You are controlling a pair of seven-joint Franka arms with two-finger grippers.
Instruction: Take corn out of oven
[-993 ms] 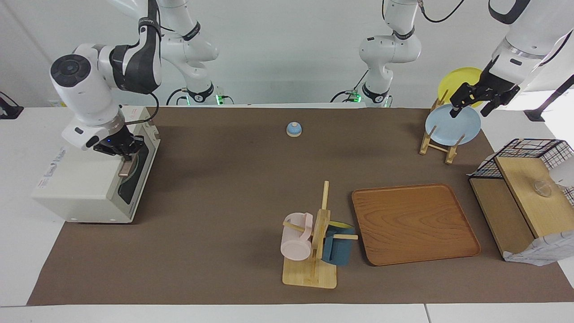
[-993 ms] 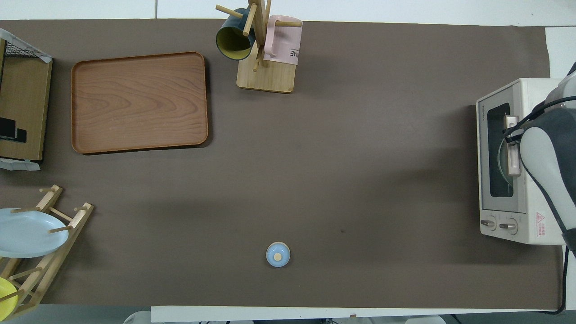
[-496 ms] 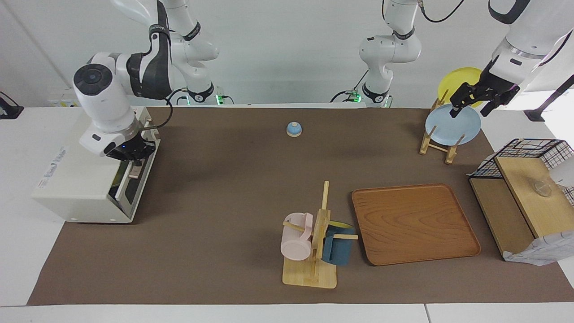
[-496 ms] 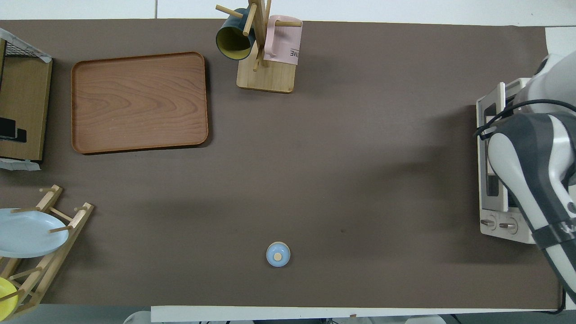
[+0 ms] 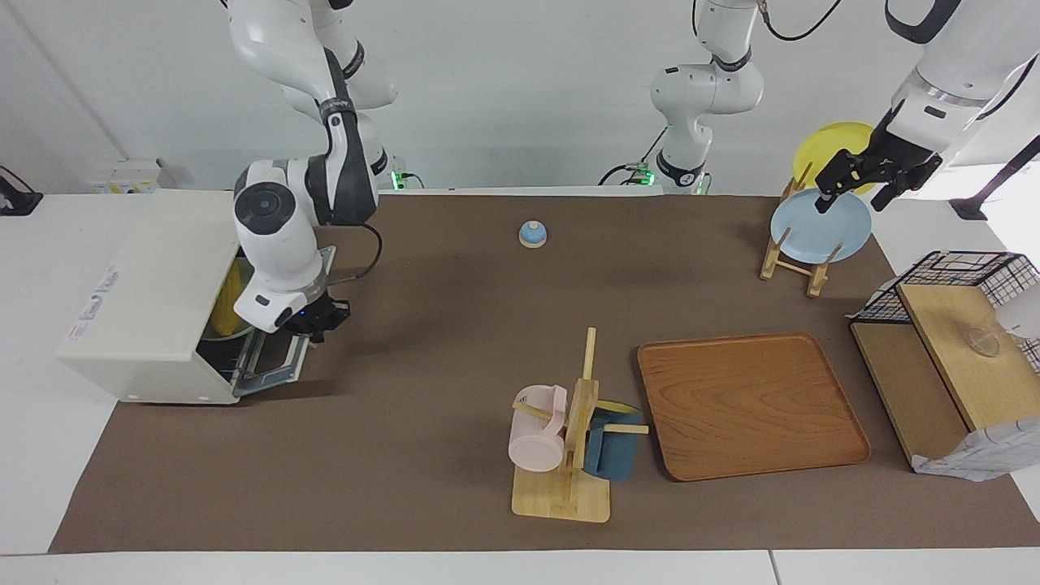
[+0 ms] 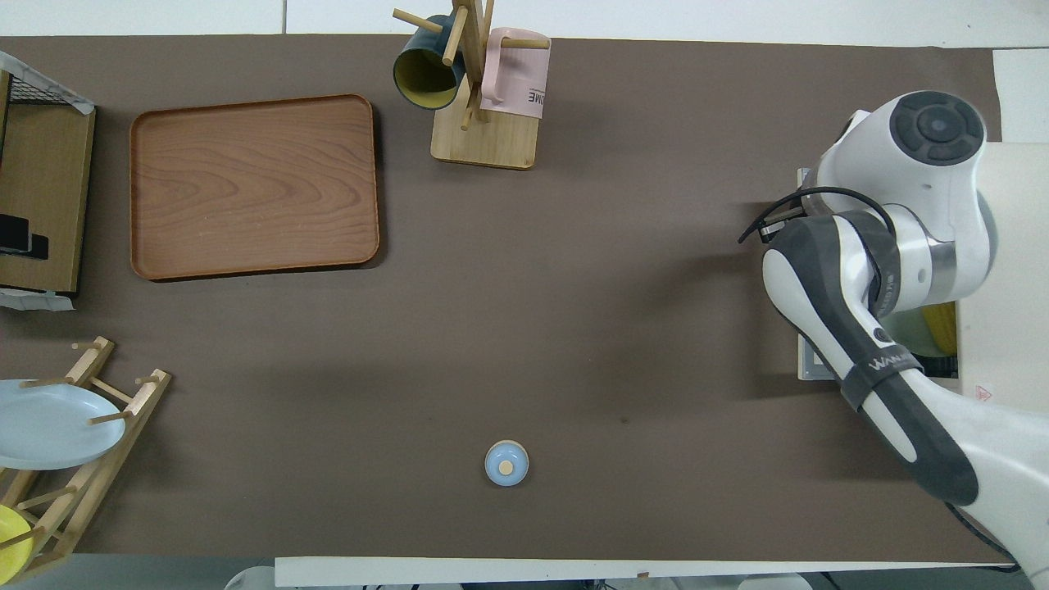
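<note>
The cream-white oven stands at the right arm's end of the table, its door swung down open. The yellow corn lies inside on a greenish dish; in the overhead view the corn shows just past the oven's top. My right gripper is low at the door's outer edge, shut. My left gripper is open and waits over the plate rack.
A blue plate and a yellow plate stand in a wooden rack. A wooden tray, a mug tree with two mugs, a small blue bell and a black wire basket share the mat.
My right gripper has pulled the oven door from nearly shut down to mostly open, moving outward and down. The corn inside has come into sight. The left arm has not moved.
</note>
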